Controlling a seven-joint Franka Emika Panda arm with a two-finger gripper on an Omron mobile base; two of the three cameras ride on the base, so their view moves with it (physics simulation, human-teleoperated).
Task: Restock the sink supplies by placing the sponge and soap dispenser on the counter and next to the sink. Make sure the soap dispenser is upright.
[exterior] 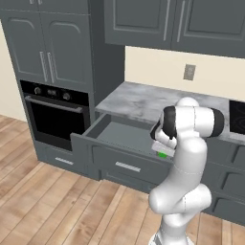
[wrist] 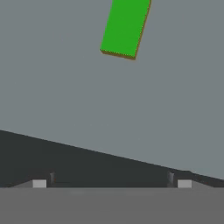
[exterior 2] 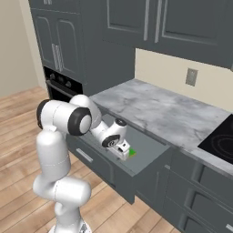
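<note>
A white robot arm reaches down into an open dark grey drawer (exterior 2: 150, 152) below the marble desk (exterior 2: 168, 113). Its gripper (exterior 2: 124, 152) hangs inside the drawer with the fingers (wrist: 39, 183) spread wide and holding nothing. The bright green sponge (wrist: 125, 27) lies flat on the drawer floor, just ahead of the gripper and apart from it. A black oven (exterior: 56, 112) stands to the left.
</note>
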